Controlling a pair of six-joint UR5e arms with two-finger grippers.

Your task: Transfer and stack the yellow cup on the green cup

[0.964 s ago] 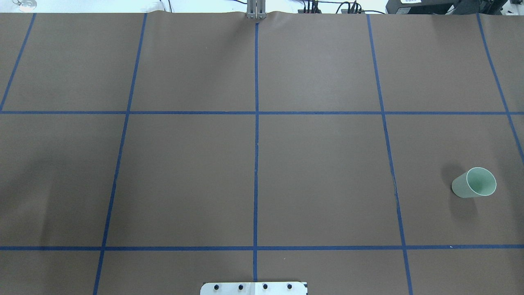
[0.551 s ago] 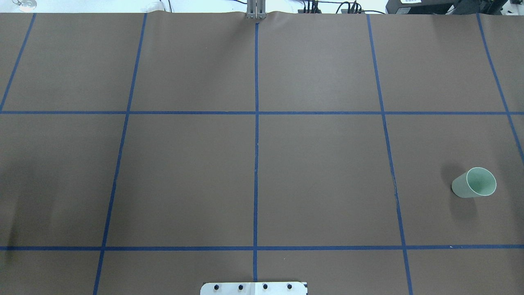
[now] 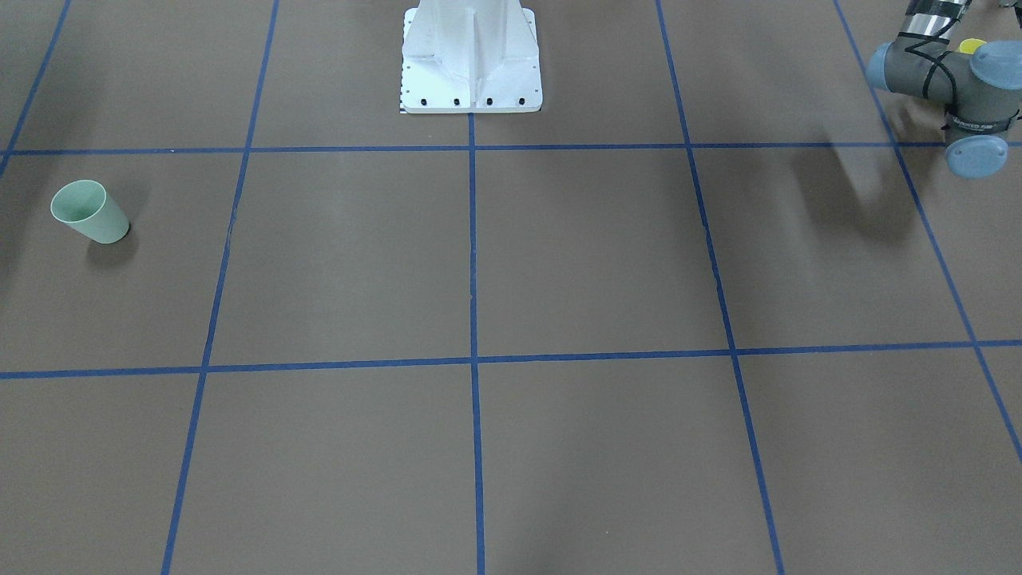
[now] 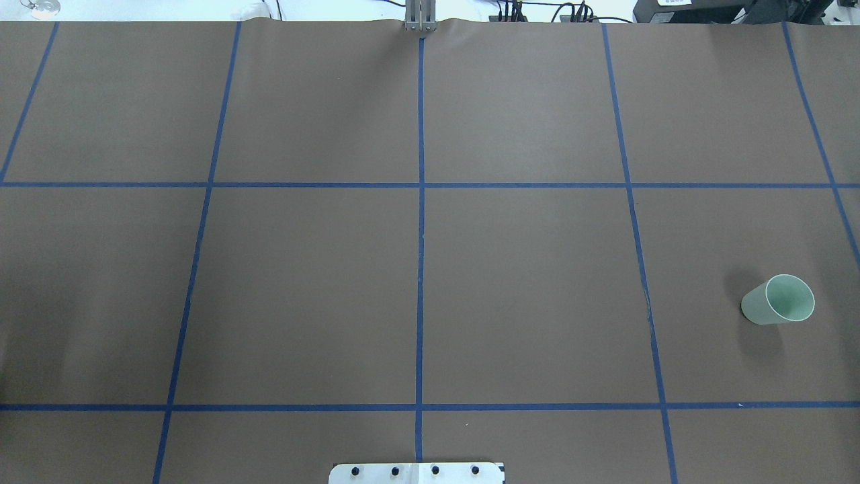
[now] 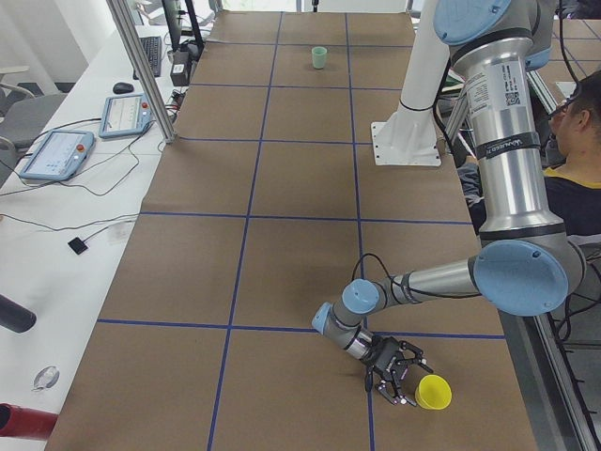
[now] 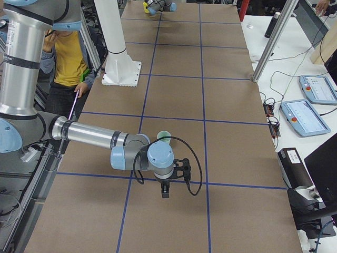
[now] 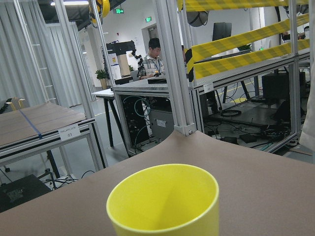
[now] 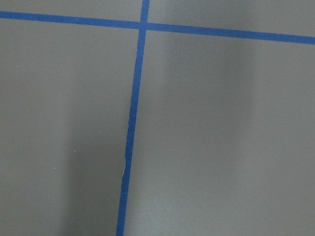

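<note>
The yellow cup (image 7: 164, 201) stands upright, close in front of the left wrist camera. In the exterior left view it (image 5: 434, 392) stands at the near table end, right beside my left gripper (image 5: 398, 387); that gripper is open. A sliver of the yellow cup (image 3: 972, 45) shows behind the left arm. The green cup (image 4: 778, 300) stands upright at the table's right end, also seen in the front-facing view (image 3: 88, 212). My right gripper (image 6: 165, 194) points down at the table, apart from the green cup (image 6: 164, 136); it is open.
The robot's white pedestal (image 3: 471, 56) stands at the table's middle rear edge. Blue tape lines (image 4: 420, 269) divide the brown table cover into squares. An operator (image 5: 575, 122) sits behind the robot. Tablets (image 5: 56, 155) and cables lie on the side bench.
A faint shadow at the table's left side in the overhead view has slid away to the left. The green cup has not moved.
</note>
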